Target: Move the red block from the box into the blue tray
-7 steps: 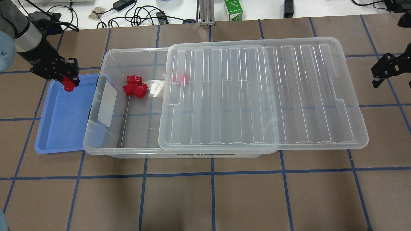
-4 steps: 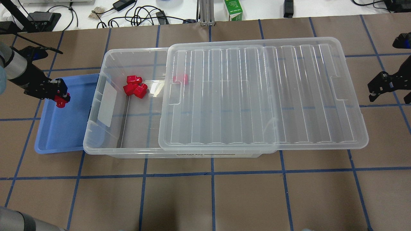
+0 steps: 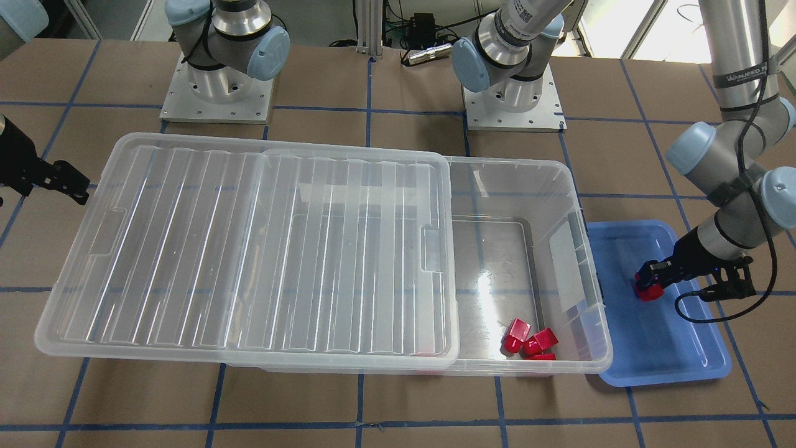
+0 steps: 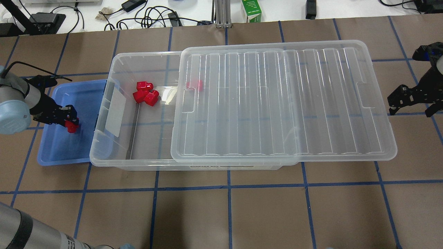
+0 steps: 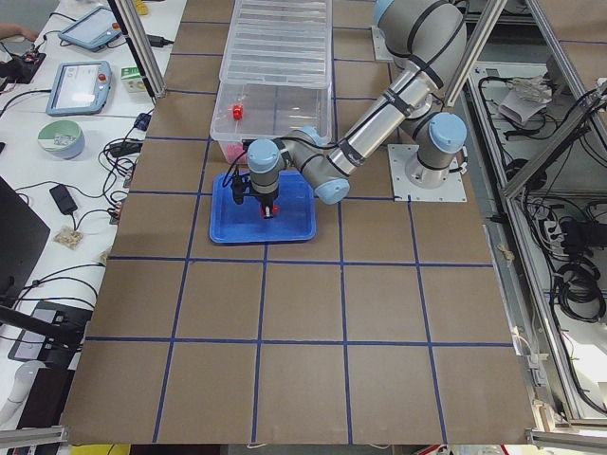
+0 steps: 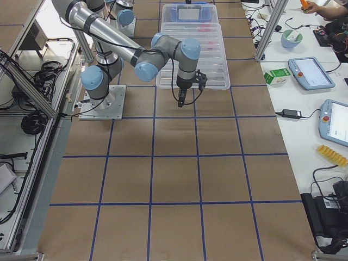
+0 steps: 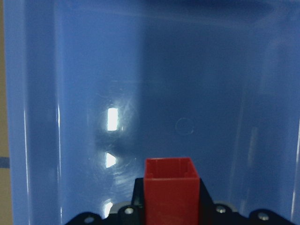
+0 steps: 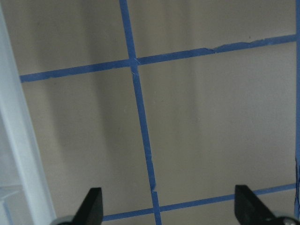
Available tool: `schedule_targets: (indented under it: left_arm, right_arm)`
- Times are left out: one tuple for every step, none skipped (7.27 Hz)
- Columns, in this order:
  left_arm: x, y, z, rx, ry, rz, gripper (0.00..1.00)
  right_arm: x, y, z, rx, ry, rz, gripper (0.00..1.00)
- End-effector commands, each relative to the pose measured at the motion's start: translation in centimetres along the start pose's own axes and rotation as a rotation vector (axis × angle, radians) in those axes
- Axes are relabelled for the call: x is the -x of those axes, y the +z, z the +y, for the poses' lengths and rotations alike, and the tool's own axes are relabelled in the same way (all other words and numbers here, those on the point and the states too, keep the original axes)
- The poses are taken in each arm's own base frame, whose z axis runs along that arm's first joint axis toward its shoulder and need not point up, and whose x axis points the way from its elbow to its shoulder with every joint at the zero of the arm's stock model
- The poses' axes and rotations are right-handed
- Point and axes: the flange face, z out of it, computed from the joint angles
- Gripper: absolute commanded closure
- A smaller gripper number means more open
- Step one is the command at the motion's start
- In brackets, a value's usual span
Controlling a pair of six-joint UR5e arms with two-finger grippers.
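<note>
My left gripper [image 4: 71, 123] is shut on the red block [image 4: 72, 126], holding it low over the floor of the blue tray [image 4: 57, 148]. In the front view the gripper [image 3: 647, 283] and the block [image 3: 650, 292] are over the tray [image 3: 665, 354]. The left wrist view shows the block [image 7: 171, 190] between the jaws above the tray floor [image 7: 187, 93]. The clear box [image 4: 114, 152] stands right of the tray, its lid [image 4: 283, 103] slid toward the right. My right gripper [image 4: 410, 103] is open and empty, beyond the lid's right end [image 8: 168, 211].
Several other red blocks [image 4: 146, 94] lie in the box's open end, one more [image 4: 195, 84] under the lid edge. They also show in the front view [image 3: 528, 342]. Cables and a green carton [image 4: 251, 10] lie beyond the table's far edge.
My left gripper has carried the red block from the tray's far edge toward its middle and lowered it. My right gripper has drifted down and slightly left.
</note>
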Motion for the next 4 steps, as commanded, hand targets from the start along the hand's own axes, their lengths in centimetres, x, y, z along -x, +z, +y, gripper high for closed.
schedule_targets:
  left_arm:
    - [0.0, -0.7, -0.3, -0.009, -0.005, -0.01, 0.16]
    - [-1.7, -2.1, -0.4, -0.01, -0.008, -0.011, 0.04]
    - [-4.2, -5.5, -1.0, -0.027, 0.016, -0.01, 0.01]
    - [-7.9, -10.6, -1.3, -0.017, 0.046, -0.009, 0.0]
  right_arm:
    - [3.8, 0.1, -0.4, -0.007, -0.068, 0.002, 0.0]
    - [5.5, 0.1, -0.5, -0.012, -0.098, -0.001, 0.0]
    - [7.1, 0.4, -0.6, -0.007, -0.108, -0.002, 0.0]
    - [9.6, 0.3, -0.6, -0.01, -0.148, 0.002, 0.0]
